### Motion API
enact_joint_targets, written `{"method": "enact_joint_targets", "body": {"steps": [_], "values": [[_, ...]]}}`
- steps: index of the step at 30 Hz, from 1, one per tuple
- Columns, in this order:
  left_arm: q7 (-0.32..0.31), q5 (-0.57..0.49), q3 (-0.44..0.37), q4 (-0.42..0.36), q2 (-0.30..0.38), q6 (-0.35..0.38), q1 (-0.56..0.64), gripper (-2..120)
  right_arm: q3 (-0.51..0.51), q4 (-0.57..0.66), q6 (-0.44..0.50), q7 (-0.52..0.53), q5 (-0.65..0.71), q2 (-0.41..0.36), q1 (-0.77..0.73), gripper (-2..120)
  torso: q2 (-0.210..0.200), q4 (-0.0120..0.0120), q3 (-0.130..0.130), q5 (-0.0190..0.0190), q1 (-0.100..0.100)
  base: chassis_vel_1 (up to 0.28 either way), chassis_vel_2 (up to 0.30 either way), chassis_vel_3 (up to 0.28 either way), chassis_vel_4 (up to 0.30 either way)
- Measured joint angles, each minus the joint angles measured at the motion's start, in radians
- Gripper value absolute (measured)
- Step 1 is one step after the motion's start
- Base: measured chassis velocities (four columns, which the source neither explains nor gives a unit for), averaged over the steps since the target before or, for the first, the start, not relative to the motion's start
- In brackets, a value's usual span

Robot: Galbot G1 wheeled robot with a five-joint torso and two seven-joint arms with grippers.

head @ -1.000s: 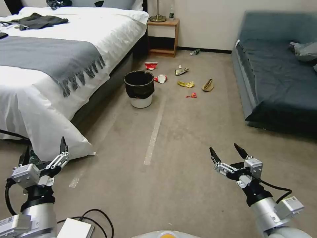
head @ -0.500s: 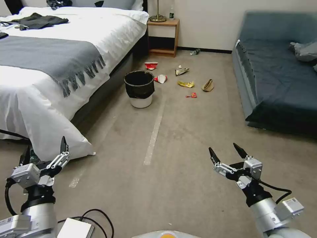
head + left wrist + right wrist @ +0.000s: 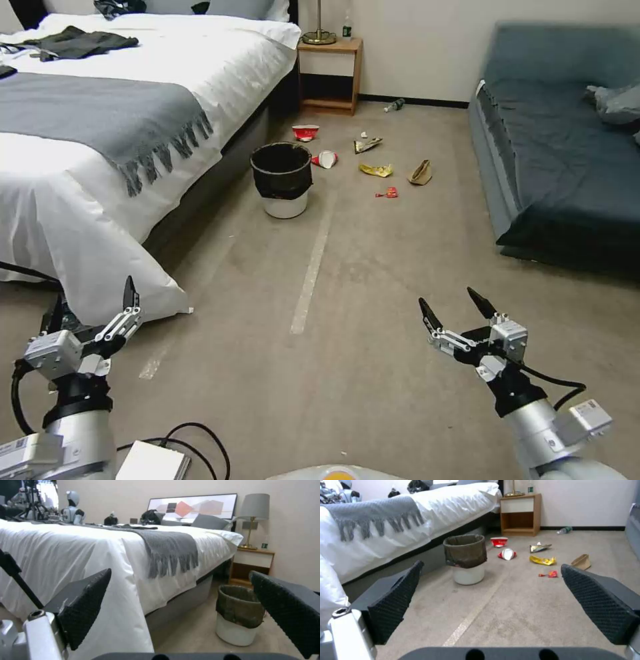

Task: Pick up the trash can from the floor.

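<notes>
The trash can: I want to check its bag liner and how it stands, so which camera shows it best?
The right wrist view: the trash can stands upright and whole, liner folded over its upper half, on the floor. The head view shows it from above, with its dark inside. In the left wrist view a finger cuts off its side.

The floor (image 3: 373,373) carries the trash can (image 3: 282,179) upright beside the bed (image 3: 100,133), with crushed cups (image 3: 325,159) and wrappers (image 3: 375,170) strewn near.
</notes>
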Motion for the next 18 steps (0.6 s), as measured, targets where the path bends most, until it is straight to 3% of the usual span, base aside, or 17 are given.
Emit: {"method": "enact_joint_targets", "body": {"steps": [18], "values": [[0.0,0.005,0.005,0.006,-0.002,0.0,-0.002,100,0.007,-0.007,0.017,-0.019,0.007,0.0,-0.002,100,0.0,0.0001,0.0,0.0,0.0,-0.044,0.038,0.042,-0.039]]}}
